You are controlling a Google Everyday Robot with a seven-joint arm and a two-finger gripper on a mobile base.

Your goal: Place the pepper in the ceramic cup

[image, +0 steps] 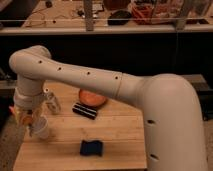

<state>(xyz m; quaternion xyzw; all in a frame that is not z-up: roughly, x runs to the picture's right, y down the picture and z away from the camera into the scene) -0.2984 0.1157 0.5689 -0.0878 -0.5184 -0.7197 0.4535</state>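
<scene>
The gripper [26,119] hangs at the far left end of the robot's white arm [85,77], pointing down over the front-left corner of a wooden table [120,135]. It's closed on the pepper [24,120], a small orange lump held off the tabletop betw. the jaws. Just beside it, to the right & a bit lower, sits the ceramic cup [41,131], white and standing on the wood; the pepper is by the cup's rim on its left side, not inside it. Behind the cup, near the wrist, stands a clear glass jar [52,103]. Further right at the back is a shallow orange bowl [93,98], w/ a black striped object [84,111] lying just in front of it. A dark blue object [91,147] lies near the table's front edge, well apart from the cup. The arm's big white base fills the right side. Behind the table, a cluttered workbench [100,25].
</scene>
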